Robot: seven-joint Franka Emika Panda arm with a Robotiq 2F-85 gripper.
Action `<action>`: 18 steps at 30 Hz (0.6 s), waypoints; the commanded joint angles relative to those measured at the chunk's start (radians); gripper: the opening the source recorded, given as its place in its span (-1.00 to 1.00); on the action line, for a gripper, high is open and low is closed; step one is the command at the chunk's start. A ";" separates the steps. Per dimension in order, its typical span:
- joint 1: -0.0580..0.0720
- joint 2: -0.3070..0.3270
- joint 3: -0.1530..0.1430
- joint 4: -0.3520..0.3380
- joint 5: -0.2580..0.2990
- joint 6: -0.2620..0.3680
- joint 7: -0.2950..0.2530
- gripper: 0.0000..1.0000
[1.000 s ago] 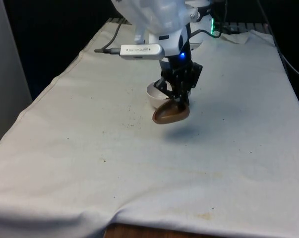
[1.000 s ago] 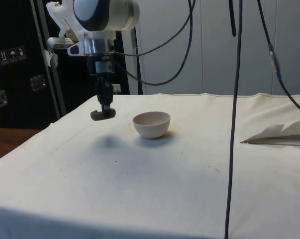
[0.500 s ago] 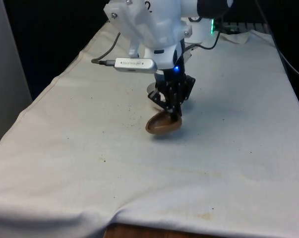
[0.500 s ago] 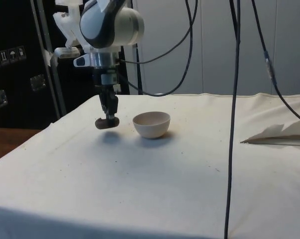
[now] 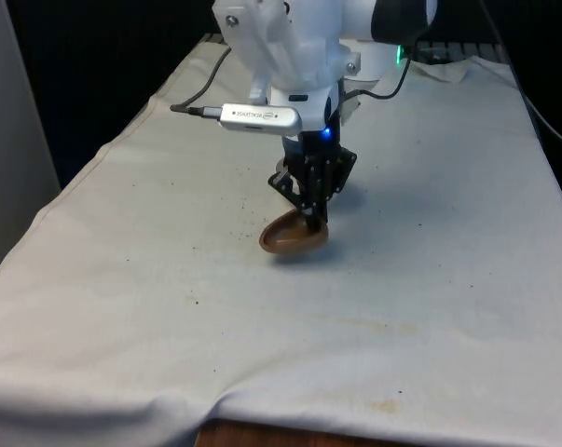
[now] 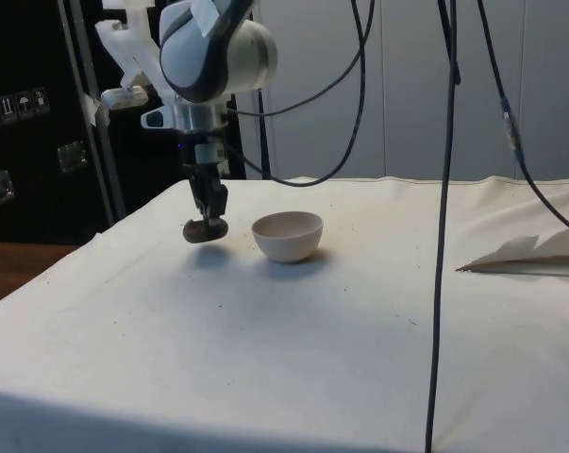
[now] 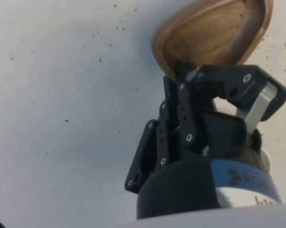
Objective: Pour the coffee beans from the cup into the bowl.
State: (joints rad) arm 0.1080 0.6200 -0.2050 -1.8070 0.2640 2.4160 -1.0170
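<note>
My gripper [image 5: 313,222] is shut on the rim of a shallow brown wooden cup [image 5: 294,240], which hangs low over the white cloth, just short of the bowl. In the side view the cup [image 6: 205,230] sits under the gripper [image 6: 209,219], a short way from the white bowl [image 6: 287,236], which stands upright on the table. The wrist view shows the cup [image 7: 214,33] with a bare wooden inside and the gripper [image 7: 190,73] clamped on its edge. I cannot tell whether the cup touches the cloth.
Dark specks [image 5: 248,219] are scattered on the cloth near the cup. A crumpled white sheet [image 6: 539,255] lies at the table's far side in the side view. Black cables [image 6: 442,236] hang in front of the side camera.
The gripper has carried the cup towards the front view's left and has lowered it close to the cloth. The bowl has stayed put.
</note>
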 commanded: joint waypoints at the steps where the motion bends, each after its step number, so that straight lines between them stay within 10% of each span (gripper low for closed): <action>1: 0.011 0.001 -0.008 -0.011 -0.015 0.029 0.011 -1.00; 18: 0.009 -0.002 0.010 -0.066 -0.050 0.137 0.022 -0.86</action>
State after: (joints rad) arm 0.1110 0.6210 -0.1900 -1.8660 0.2190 2.5380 -1.0020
